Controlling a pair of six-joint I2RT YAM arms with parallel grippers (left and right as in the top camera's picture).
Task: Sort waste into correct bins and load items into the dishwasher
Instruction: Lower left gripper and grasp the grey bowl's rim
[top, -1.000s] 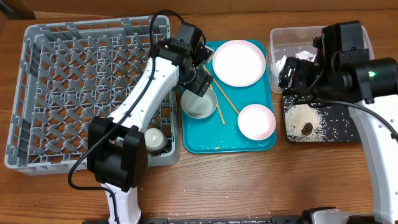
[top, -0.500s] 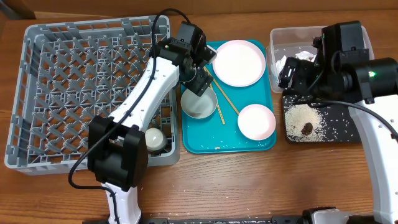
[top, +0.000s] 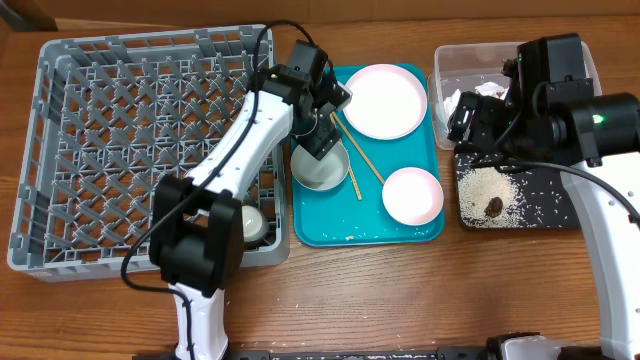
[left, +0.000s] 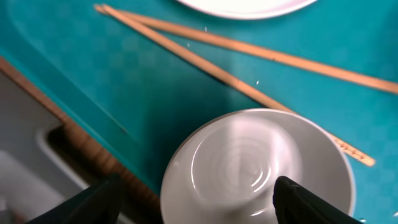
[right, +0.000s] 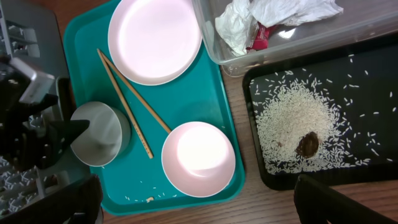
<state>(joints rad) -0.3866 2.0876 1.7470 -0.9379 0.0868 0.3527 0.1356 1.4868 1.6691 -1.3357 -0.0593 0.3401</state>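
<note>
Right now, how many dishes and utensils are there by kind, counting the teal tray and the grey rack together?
plate: 1
bowls: 2
cup: 1
chopsticks: 2
total: 6

White tubular links join blocky black joint housings on the left arm (top: 245, 150) and the right arm (top: 612, 215). A thin black cable (top: 282, 25) loops at the left arm's 12 o'clock end. The right arm has a small green light (top: 600, 118). The left hand (left: 199, 199) has matte black fingers (left: 311, 200).
</note>
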